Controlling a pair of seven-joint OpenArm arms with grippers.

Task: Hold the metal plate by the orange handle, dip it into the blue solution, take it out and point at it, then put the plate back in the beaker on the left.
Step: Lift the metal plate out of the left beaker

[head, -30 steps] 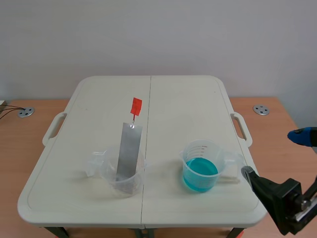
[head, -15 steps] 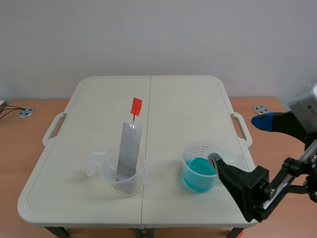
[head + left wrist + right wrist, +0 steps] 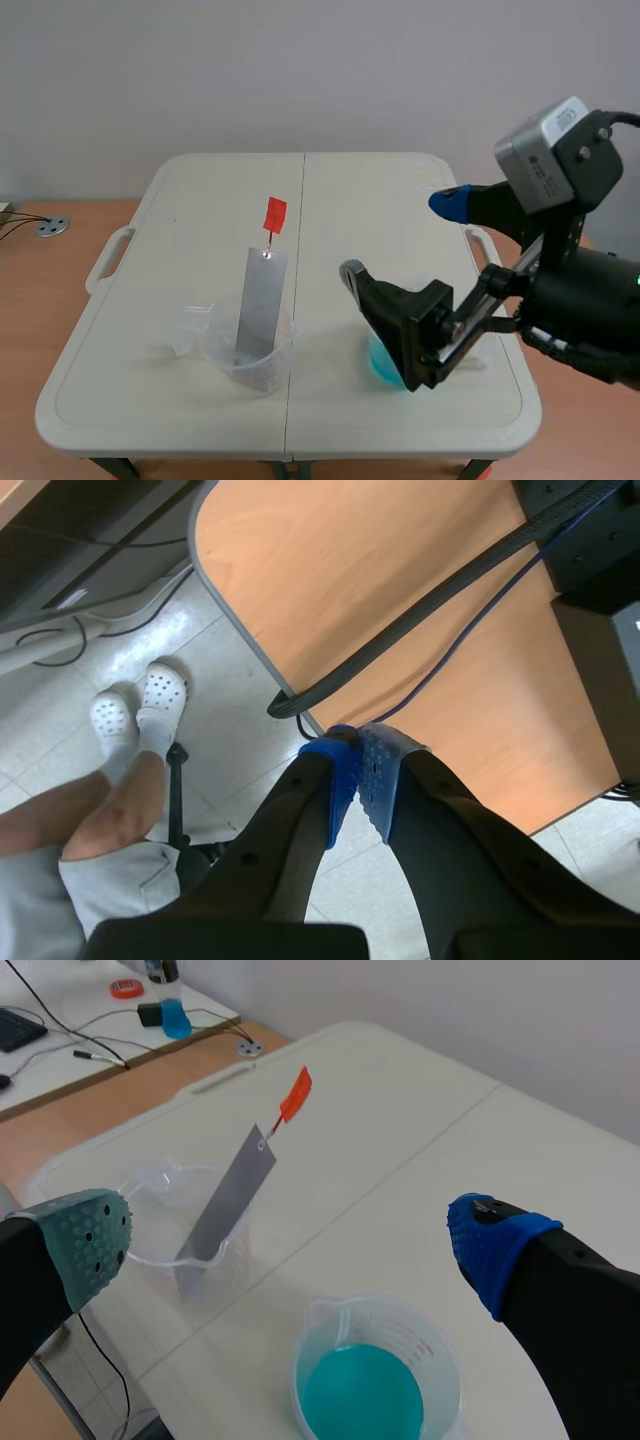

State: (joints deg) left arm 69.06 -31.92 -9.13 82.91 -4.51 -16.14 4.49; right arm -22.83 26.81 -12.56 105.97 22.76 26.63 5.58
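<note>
Right pincer (image 3: 398,238), spread wide, has swung in from the bench (image 3: 380,190) edge to above the blue solution (image 3: 360,1400). The metal plate (image 3: 256,305) leans untouched in the left beaker (image 3: 245,355) beside that solution, orange handle (image 3: 274,214) uppermost. Left pincer (image 3: 360,770) pressed together. Grasp pending.

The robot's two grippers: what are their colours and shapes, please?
Both grippers have thick black fingers with soft dotted pads. The right gripper has one blue pad and one grey-green pad. The left gripper has bluish pads. The right arm is black and carries a grey box with a black cable.
</note>
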